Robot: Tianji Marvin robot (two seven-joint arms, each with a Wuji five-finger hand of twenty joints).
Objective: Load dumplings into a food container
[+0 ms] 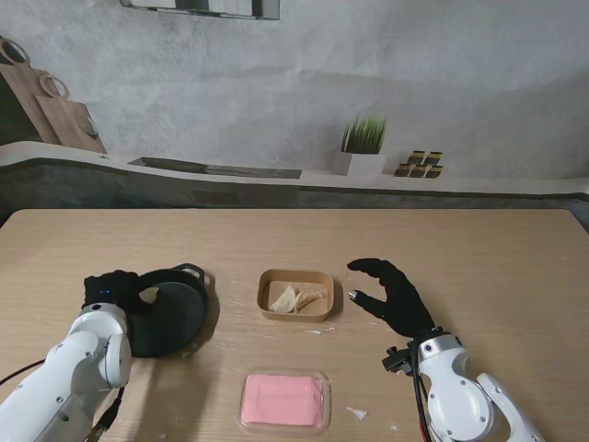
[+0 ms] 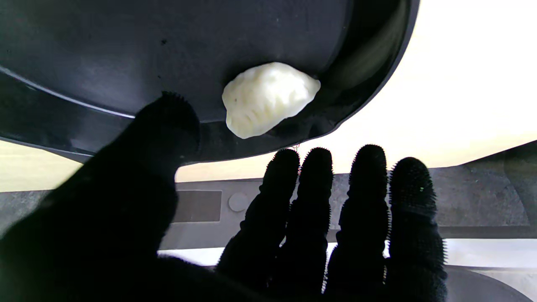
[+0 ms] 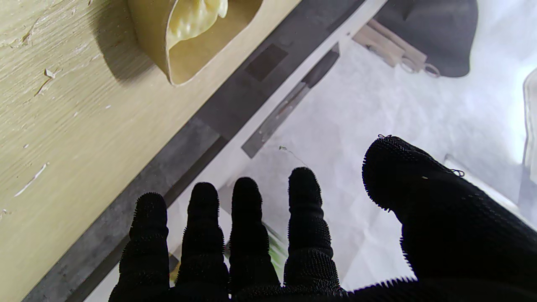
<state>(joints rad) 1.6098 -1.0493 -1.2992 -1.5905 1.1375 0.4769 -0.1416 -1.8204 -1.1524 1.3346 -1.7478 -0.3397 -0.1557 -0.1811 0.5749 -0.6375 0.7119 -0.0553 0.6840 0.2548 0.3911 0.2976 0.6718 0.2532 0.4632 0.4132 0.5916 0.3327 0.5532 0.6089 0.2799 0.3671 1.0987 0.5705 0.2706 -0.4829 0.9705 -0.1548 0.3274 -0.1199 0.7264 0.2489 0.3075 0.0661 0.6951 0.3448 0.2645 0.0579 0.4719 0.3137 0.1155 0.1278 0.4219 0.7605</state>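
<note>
1. Risk of a slip: one dumpling (image 2: 268,98) lies against the inside wall of the black pan (image 1: 175,318), near its rim. Pinched too lightly from that curved wall it could slide away from the fingers; pinched too hard, the soft skin may tear.
2. Risk of shifting the pan: the left hand (image 1: 115,290) sits at the pan's left edge with its thumb (image 2: 168,121) over the rim. I cannot tell whether it grips the rim or only rests there; a push here could skate the pan across the desk (image 1: 479,249).
3. Risk of a collision: the right hand (image 1: 391,295) hangs spread, holding nothing, just right of the paper food container (image 1: 294,295). A careless sweep could knock the container.
4. Count: one pan with one dumpling visible in it; one container holding what looks like two dumplings (image 1: 294,299); one pink block in a clear tray (image 1: 283,401) nearer to me; two hands.
5. By my reckoning the loading is well along, with one dumpling left.
</note>
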